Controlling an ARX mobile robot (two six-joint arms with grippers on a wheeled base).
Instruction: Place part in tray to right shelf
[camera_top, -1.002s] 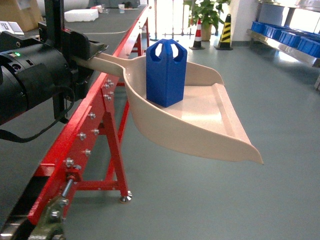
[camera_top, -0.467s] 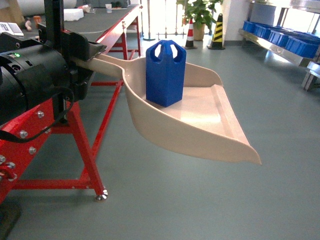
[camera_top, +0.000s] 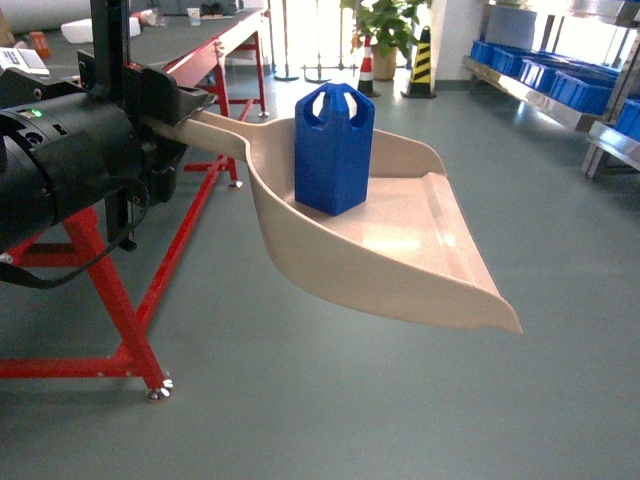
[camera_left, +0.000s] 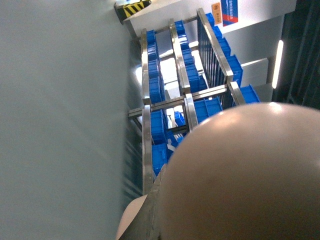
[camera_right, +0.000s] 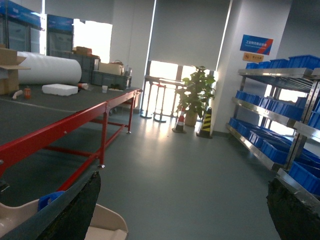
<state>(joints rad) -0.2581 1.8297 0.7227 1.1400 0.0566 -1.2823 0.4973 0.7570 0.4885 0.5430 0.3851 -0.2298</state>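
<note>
The blue part (camera_top: 333, 150) stands upright in the deep end of the beige tray (camera_top: 420, 260), which hangs level in the air above the floor. My left gripper (camera_top: 165, 120) is shut on the tray's handle at the left of the head view. In the left wrist view the tray's underside (camera_left: 240, 175) hides the jaws. The right shelf (camera_top: 540, 85), steel with blue crates, stands far right, well apart from the tray. My right gripper (camera_right: 185, 210) is open and empty, with the tray's edge (camera_right: 105, 225) beside its left finger (camera_right: 75, 210).
A red-framed table (camera_top: 200, 60) stretches along the left, its leg foot (camera_top: 157, 390) near me. A potted plant (camera_top: 385, 25) and striped cones (camera_top: 420, 60) stand at the back. Grey floor (camera_top: 560, 230) lies between the tray and the shelf (camera_right: 270, 145).
The whole view has swung right: the red table has slid off to the left and more of the shelf shows. The tray and part hold the same pose in my left gripper.
</note>
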